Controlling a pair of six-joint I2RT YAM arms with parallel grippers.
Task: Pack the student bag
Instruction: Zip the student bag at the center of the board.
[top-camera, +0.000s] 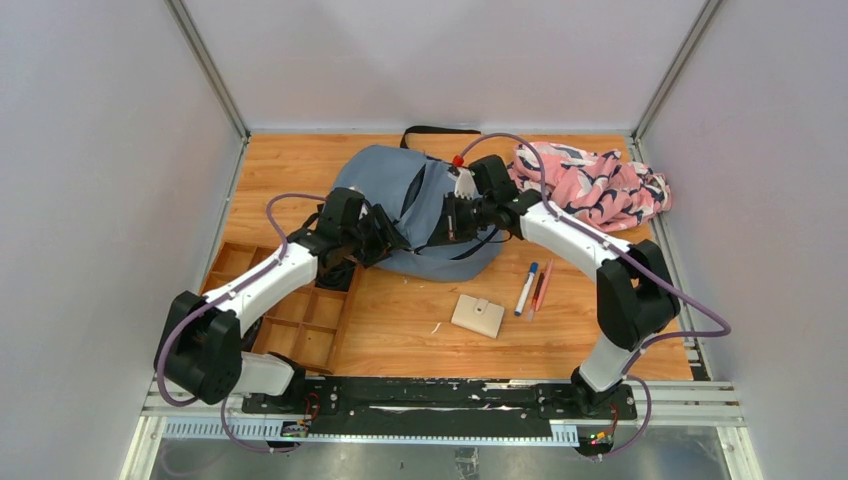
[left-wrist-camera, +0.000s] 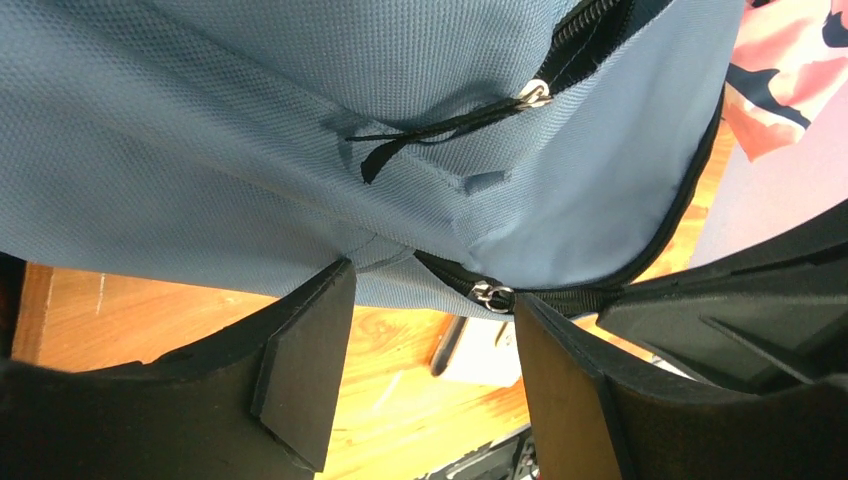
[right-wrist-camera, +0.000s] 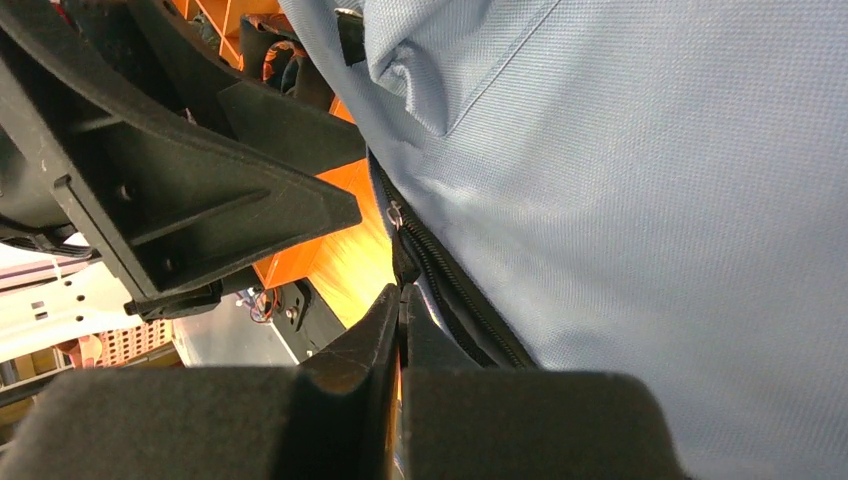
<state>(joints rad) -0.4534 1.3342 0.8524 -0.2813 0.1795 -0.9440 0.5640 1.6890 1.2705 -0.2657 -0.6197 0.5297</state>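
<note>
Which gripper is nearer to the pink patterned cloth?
Right. The right gripper, at the student bag's near edge, is on the side towards the cloth; the left gripper is at the same edge, farther away.

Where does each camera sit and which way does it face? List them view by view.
Top external: above and behind the bases, looking down on the table and student bag; both arms show.
Left wrist: on the left arm, facing the bag's zipper; the open left pincer shows.
Right wrist: on the right arm, facing the bag's side; the shut right pincer shows.
Shared: both wrist views show the zipper and the other pincer.
</note>
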